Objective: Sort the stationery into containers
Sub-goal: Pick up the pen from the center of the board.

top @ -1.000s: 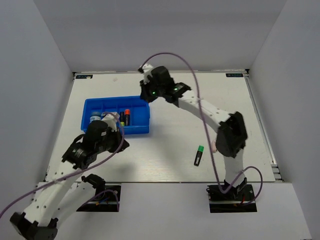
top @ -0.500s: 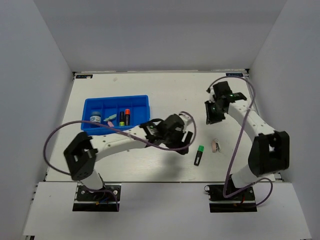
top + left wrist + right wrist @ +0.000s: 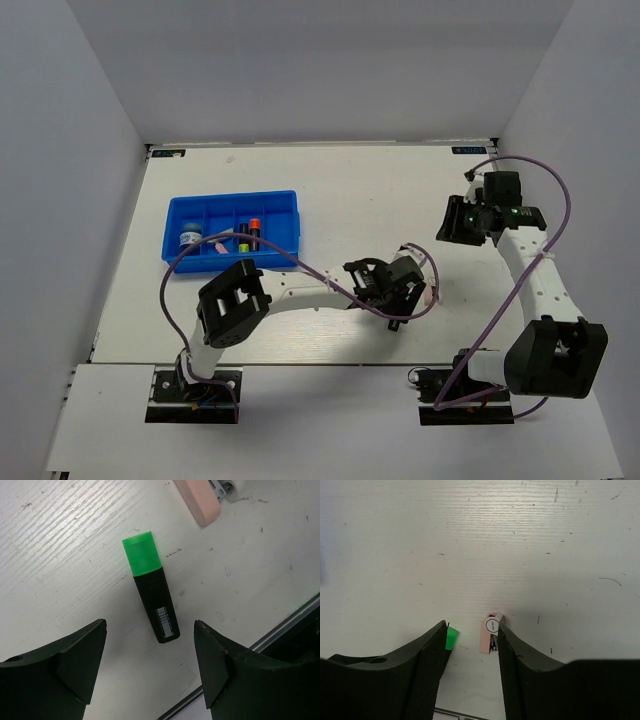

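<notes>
Green cap forward, the highlighter (image 3: 151, 597) lay on the table (image 3: 330, 190) between our left gripper's (image 3: 150, 630) spread, empty jaws, its long axis crossing their closing line. Our right gripper (image 3: 471, 626), also parted and empty, hung farther off; the tray (image 3: 180, 210) stood well apart.

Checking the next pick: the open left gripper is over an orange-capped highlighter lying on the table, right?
No: the left wrist view shows a green cap, not orange. The open left gripper is over that highlighter lying on the table.
</notes>
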Available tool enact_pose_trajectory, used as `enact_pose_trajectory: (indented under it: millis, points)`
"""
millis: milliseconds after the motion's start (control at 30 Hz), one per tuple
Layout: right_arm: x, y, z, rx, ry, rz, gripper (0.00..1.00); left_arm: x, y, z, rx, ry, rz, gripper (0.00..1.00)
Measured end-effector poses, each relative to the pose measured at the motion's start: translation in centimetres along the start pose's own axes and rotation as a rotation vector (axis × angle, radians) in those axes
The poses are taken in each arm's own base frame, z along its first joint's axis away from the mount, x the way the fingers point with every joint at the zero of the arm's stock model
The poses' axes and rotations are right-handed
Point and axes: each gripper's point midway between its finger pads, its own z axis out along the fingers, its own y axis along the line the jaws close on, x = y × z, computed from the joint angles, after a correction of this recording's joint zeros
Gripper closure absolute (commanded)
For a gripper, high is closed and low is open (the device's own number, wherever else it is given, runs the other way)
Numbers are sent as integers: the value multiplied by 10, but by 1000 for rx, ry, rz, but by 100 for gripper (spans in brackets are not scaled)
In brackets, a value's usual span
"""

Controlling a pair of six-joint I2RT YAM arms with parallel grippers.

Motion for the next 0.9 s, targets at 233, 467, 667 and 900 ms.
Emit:
enact_pose_trajectory:
  millis: [233, 467, 667, 900]
  points:
    - [-3, -6, -3, -35, -12, 58, 50, -3, -6, 21, -53, -12, -16, 26]
    - [2, -1, -3, -93, -7, 83, 50, 17, -3, 43, -147, 5, -3, 37]
    - [1, -2, -8, -117, -20, 105, 50, 18, -4, 44, -208, -15, -2, 54]
    - [-1, -2, -11, -147, -27, 139, 50, 21, 4, 43, -280, -20, -18, 61]
